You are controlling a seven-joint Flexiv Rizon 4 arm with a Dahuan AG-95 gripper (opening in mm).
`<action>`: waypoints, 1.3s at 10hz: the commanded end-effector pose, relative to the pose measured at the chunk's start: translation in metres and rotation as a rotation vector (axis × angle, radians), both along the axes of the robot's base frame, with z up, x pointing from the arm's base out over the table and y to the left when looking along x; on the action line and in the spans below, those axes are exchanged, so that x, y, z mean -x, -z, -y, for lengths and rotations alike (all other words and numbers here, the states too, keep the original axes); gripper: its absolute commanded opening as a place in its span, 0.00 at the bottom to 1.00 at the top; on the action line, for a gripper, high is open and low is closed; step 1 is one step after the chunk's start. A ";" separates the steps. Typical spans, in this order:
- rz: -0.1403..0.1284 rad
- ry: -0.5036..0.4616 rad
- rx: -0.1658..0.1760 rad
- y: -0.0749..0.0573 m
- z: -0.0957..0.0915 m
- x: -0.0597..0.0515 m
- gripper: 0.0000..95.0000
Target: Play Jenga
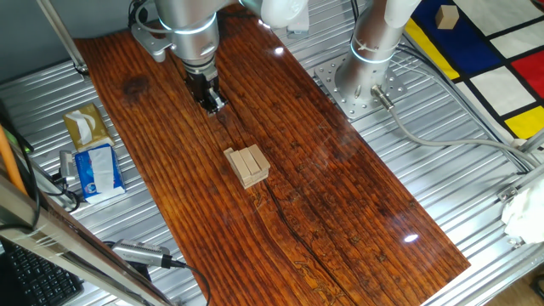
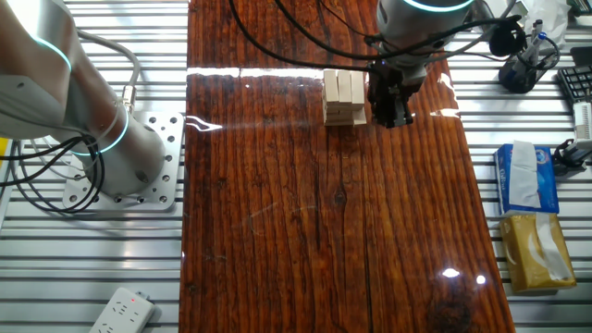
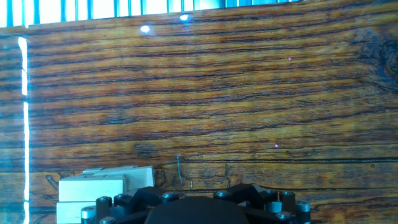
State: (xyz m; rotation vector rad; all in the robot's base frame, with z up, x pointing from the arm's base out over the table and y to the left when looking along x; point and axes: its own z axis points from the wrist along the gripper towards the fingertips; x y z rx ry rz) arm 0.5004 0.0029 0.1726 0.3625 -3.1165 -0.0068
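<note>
The Jenga pile (image 1: 247, 165) is a low stack of pale wooden bars, three abreast, on the dark wooden tabletop (image 1: 340, 195). It also shows in the other fixed view (image 2: 343, 97) and at the lower left of the hand view (image 3: 99, 186). My gripper (image 1: 212, 102) hangs well above the table, beyond the pile and apart from it. In the other fixed view my gripper (image 2: 390, 113) stands right beside the pile's side. Its fingers look closed together and hold nothing. The fingertips are out of sight in the hand view.
Two tissue packs (image 1: 92, 151) lie left of the board and show again in the other fixed view (image 2: 527, 213). A second arm's base (image 1: 361, 81) stands on the metal frame. A single tan cube (image 1: 446, 16) lies on a coloured mat. A power strip (image 2: 120, 313) lies nearby.
</note>
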 end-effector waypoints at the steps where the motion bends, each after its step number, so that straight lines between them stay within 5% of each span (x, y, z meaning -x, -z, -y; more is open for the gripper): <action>1: 0.000 -0.004 0.000 0.000 0.000 0.000 0.00; 8: -0.004 -0.122 0.002 0.000 0.000 0.000 0.00; 10: -0.007 -0.295 0.013 0.000 0.000 0.000 0.00; 13: -0.020 -0.763 0.046 -0.001 -0.004 -0.002 0.00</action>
